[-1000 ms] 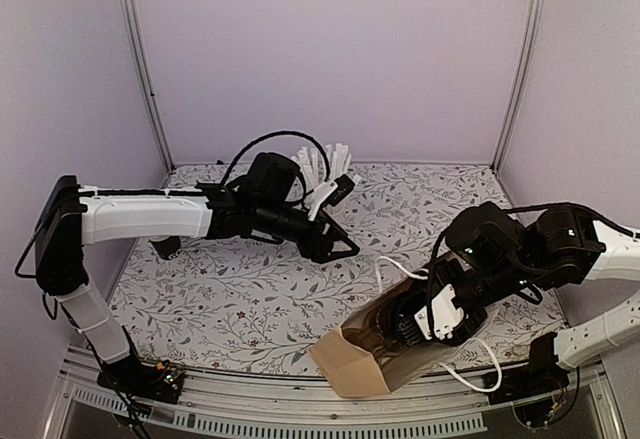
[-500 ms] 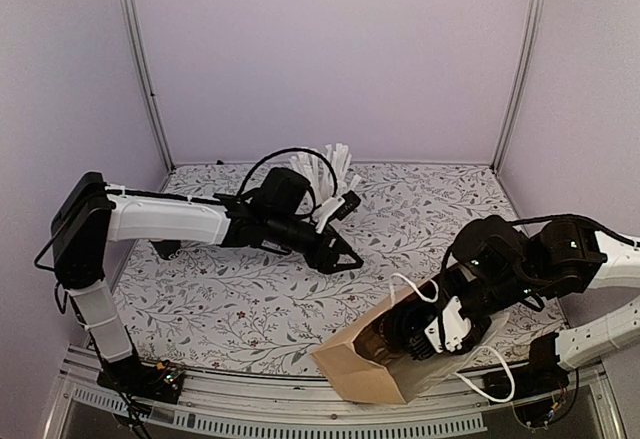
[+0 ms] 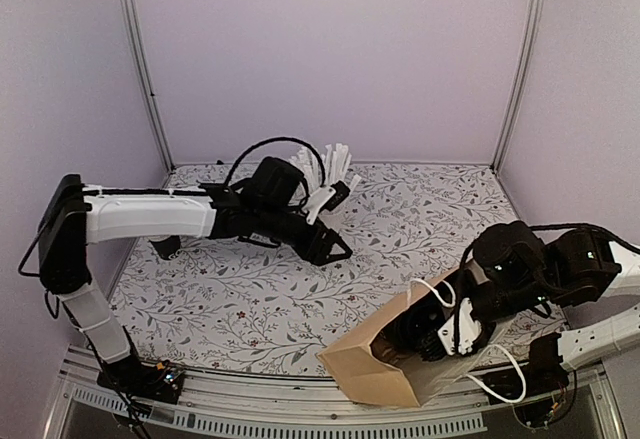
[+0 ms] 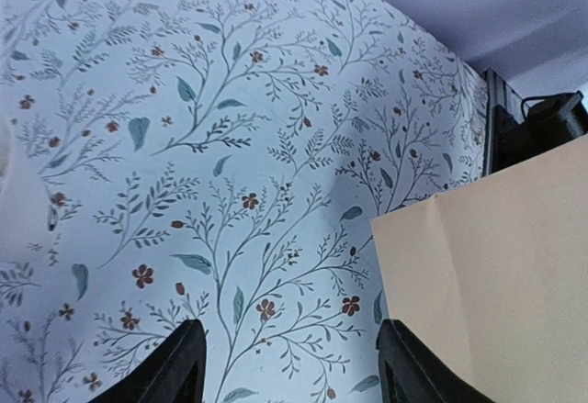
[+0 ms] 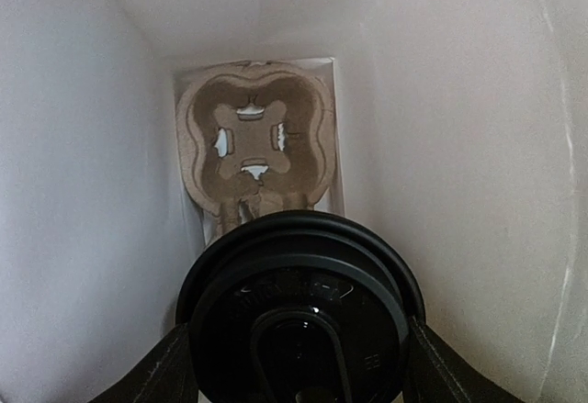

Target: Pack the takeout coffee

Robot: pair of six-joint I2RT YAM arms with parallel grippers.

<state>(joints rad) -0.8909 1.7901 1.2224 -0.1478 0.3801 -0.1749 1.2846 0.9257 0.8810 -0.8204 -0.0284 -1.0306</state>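
Two jaws, two different jobs. My right gripper (image 5: pixel 299 371) is down inside the paper bag (image 3: pixel 368 367), its fingers (image 5: pixel 170 375) clamped on either side of the takeout coffee (image 5: pixel 299 279). From above I see only its black lid (image 5: pixel 299 330); the cup beneath is hidden. At the bottom of the bag lies the pulp carrier (image 5: pixel 257 137), apart from the coffee, with one pocket facing me.

As I judge it, the step is to seat the coffee in that pocket. The pocket sits above the lid in my wrist view, not behind it, so I should first line the cup up with it. Then I should travel straight along the tilted bag's length without scraping its walls. The squeeze should stay gentle, since paper walls can buckle and a lid can pop. I should let go only once the base feels bedded.

My left gripper (image 4: pixel 292 366) hangs spread and empty over the floral table (image 4: pixel 230 146), near the cup of straws (image 3: pixel 325 171). The bag's edge is just beside it, so it could steady the bag.
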